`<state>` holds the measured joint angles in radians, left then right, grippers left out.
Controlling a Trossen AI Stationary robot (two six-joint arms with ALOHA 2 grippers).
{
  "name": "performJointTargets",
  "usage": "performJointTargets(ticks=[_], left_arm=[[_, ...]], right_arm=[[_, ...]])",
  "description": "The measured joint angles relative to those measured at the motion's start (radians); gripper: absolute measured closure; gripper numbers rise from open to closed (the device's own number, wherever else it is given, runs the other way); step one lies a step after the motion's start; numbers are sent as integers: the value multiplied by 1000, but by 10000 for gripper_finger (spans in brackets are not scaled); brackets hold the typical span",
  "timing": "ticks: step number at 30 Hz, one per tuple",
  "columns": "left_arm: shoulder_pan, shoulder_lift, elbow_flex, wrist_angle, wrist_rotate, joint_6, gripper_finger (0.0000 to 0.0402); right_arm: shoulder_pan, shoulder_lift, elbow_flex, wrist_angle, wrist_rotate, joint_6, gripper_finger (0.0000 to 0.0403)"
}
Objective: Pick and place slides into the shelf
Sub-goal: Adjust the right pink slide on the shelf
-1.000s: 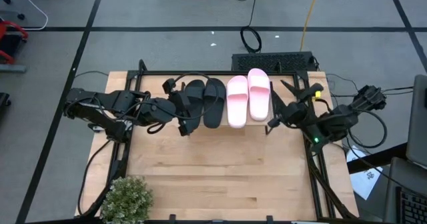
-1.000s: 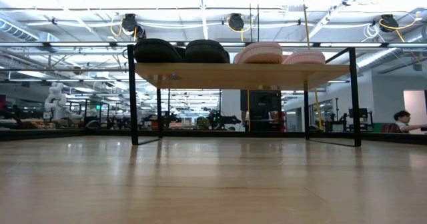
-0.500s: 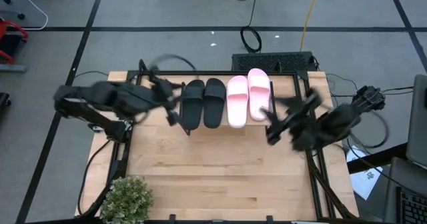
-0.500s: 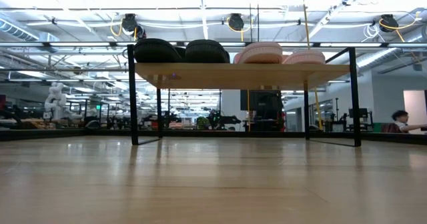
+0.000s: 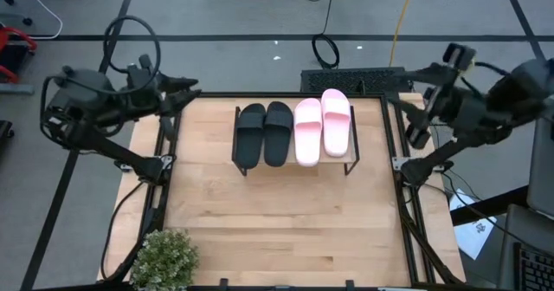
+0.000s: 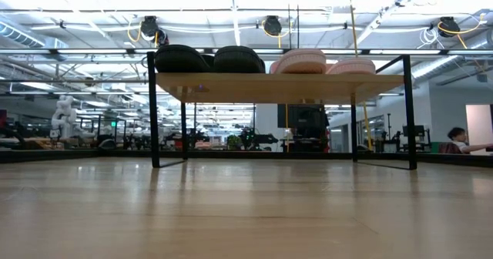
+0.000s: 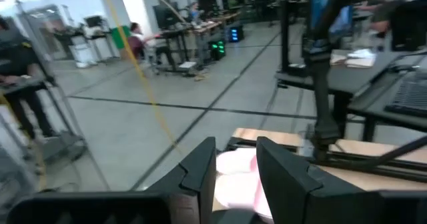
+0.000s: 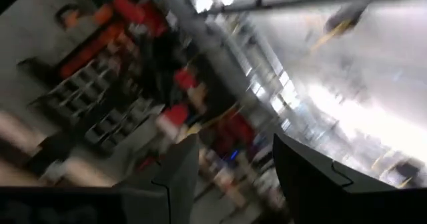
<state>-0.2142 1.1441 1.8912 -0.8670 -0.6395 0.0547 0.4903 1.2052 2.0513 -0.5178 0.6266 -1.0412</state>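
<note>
Pale wooden table (image 5: 277, 213) carries the shelf (image 5: 294, 163) near its far edge. On the shelf's plank top all four slides lie side by side: the black pair (image 5: 264, 133) toward the left arm, the pink pair (image 5: 322, 125) toward the right arm, one pink slide set slightly farther back. Left gripper (image 5: 182, 92) hangs well left of the shelf, fingers (image 7: 200, 167) parted and holding nothing. Right gripper (image 5: 421, 122) hangs well right of the shelf, fingers (image 8: 180, 167) likewise apart and empty. A plant (image 5: 164, 258) sits at the table's near left corner.

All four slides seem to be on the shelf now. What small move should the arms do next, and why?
Probably just park: the black slides and pink slides all lie on the shelf, and the left gripper and right gripper are open, holding nothing.
</note>
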Motion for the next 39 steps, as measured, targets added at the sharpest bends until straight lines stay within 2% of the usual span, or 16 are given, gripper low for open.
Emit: performJointTargets(ticks=[3, 6, 9, 12, 16, 22, 32, 36, 39], left_arm=[[0, 8, 0, -4, 40, -11, 289], [0, 30, 0, -4, 66, -18, 289], [0, 58, -1, -5, 86, -31, 289], [0, 84, -1, -5, 105, -38, 289], [0, 115, -1, -6, 113, -65, 289], [0, 147, -1, -5, 165, -94, 289], [0, 155, -2, -11, 194, -117, 289], [0, 156, -2, -40, 195, -119, 289], [0, 156, -2, -69, 194, -132, 289]], right_arm=[[-50, 16, 60, -208, 0, 157, 222], [-111, 32, 59, -412, -19, 324, 222], [-189, 56, 56, -611, -145, 510, 222], [-253, 76, 56, -739, -267, 664, 222], [-306, 90, -6, -820, -257, 819, 222], [-392, 77, -185, -814, -263, 915, 222], [-405, 64, -478, -507, -262, 706, 222], [-405, 63, -522, -447, -210, 636, 222], [-406, 58, -522, -444, -144, 693, 222]])
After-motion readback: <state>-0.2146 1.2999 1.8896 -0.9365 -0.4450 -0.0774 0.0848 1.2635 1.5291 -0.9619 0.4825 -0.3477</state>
